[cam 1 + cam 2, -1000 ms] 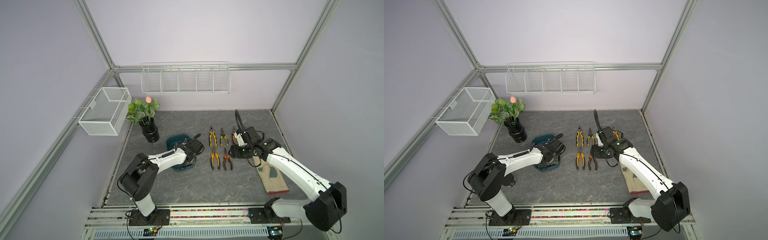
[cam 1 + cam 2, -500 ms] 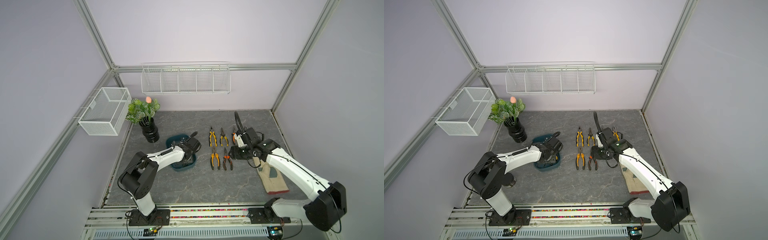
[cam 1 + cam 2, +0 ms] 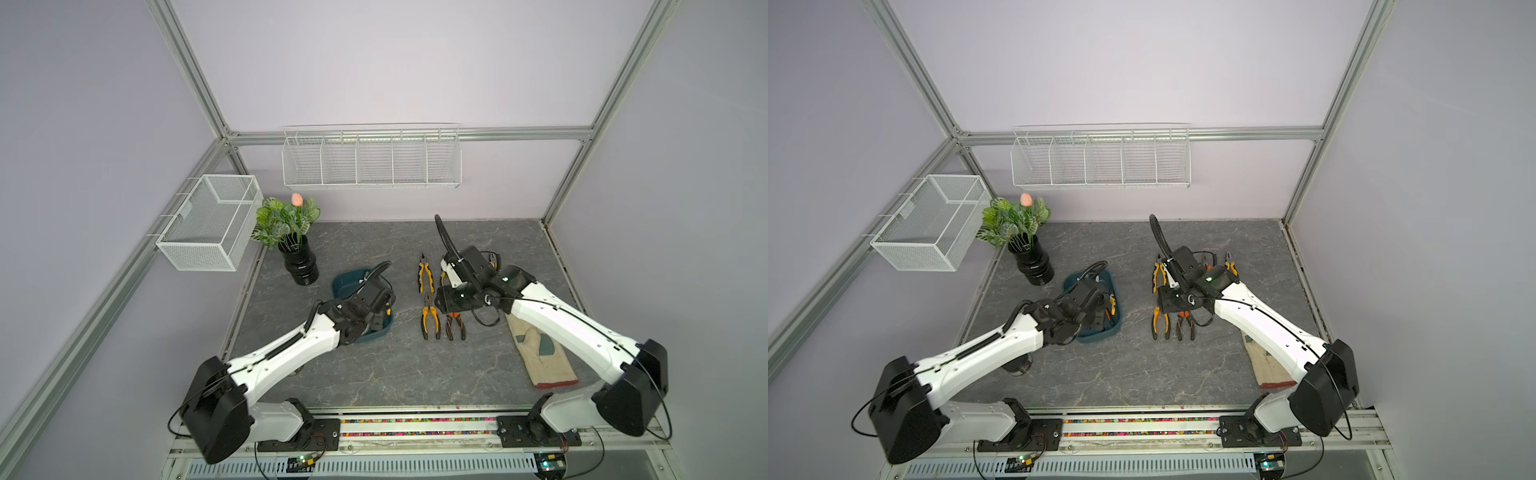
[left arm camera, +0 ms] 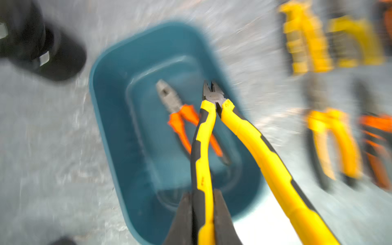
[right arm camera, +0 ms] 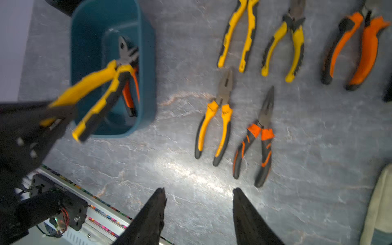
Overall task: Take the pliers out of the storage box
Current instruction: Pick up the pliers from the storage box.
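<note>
The teal storage box (image 3: 347,282) (image 4: 118,70) stands left of centre on the table. My left gripper (image 4: 201,193) (image 3: 376,316) hangs over it, shut on one handle of yellow-black pliers (image 4: 203,135) (image 5: 99,84). Their nose points down into the box and the other handle sticks out free. Orange-handled pliers (image 4: 180,118) (image 5: 129,93) lie on the box floor. Several pliers (image 3: 429,320) (image 5: 214,125) lie in rows on the table right of the box. My right gripper (image 5: 198,191) (image 3: 444,301) hovers open above them, holding nothing.
A black vase with a plant (image 3: 301,266) stands behind the box. A work glove (image 3: 544,357) lies under the right arm. Two white wire baskets (image 3: 208,224) (image 3: 370,162) hang on the left and back walls. The arms' rail (image 3: 415,428) runs along the front edge.
My left gripper has closed on the yellow-black pliers' handle in the box and lifted it. The right arm has moved a little to the left.
</note>
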Controlling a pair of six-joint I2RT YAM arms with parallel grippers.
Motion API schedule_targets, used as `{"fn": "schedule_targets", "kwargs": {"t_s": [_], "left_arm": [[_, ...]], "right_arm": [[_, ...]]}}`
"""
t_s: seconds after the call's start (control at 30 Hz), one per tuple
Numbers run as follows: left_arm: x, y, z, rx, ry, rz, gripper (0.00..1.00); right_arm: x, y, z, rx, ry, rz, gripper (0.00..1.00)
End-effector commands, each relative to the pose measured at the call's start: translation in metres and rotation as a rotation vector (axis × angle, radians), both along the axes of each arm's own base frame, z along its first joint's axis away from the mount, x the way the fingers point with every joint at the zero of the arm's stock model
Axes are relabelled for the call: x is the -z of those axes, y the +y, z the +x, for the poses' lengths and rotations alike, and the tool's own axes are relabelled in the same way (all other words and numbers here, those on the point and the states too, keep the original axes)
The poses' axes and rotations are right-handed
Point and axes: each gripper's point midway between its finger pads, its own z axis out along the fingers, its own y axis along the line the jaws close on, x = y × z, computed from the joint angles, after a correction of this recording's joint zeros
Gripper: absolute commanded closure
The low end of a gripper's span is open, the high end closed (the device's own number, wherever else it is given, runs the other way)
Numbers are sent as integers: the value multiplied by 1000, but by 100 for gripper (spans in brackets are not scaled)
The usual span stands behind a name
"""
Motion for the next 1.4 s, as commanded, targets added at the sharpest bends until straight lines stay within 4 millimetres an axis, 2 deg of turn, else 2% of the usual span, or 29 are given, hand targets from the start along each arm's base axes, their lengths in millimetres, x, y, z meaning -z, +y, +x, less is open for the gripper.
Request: {"fn": "schedule_targets", "kwargs": {"t_s": [0.0, 0.1, 0.27, 0.37, 0.43, 0.5, 0.6, 0.7, 0.87, 1.07, 1.37], "left_arm": [[-16, -5, -4, 39, -160, 43, 100], [-30, -11, -16, 57, -282, 40, 100], [-43, -6, -23, 36, -378, 31, 100], [-39, -2, -23, 24, -377, 58, 100], [-38, 11, -22, -53, -372, 83, 100], [-41, 20, -23, -91, -388, 104, 100], [-51, 22, -34, -68, -461, 39, 100], [-58, 27, -43, -39, -522, -40, 100], [-61, 34, -53, 14, -648, -196, 100], [-57, 40, -55, 25, -750, -235, 100], [-56, 35, -54, 57, -755, -192, 100]], "right_arm": [[-11, 24, 14, 8, 7, 20, 45], [-11, 55, 22, -30, 56, 40, 45], [-6, 83, 27, -59, 70, 33, 45], [2, 91, 23, -73, 87, 32, 45], [9, 92, 20, -76, 95, 23, 45], [16, 93, 15, -81, 108, 26, 45], [24, 98, 7, -87, 134, 51, 45], [18, 99, 4, -75, 123, 74, 45], [-11, 109, 0, -57, 104, 186, 43], [-34, 129, -1, -45, 128, 339, 42], [-17, 154, 21, 11, 195, 309, 40]]}}
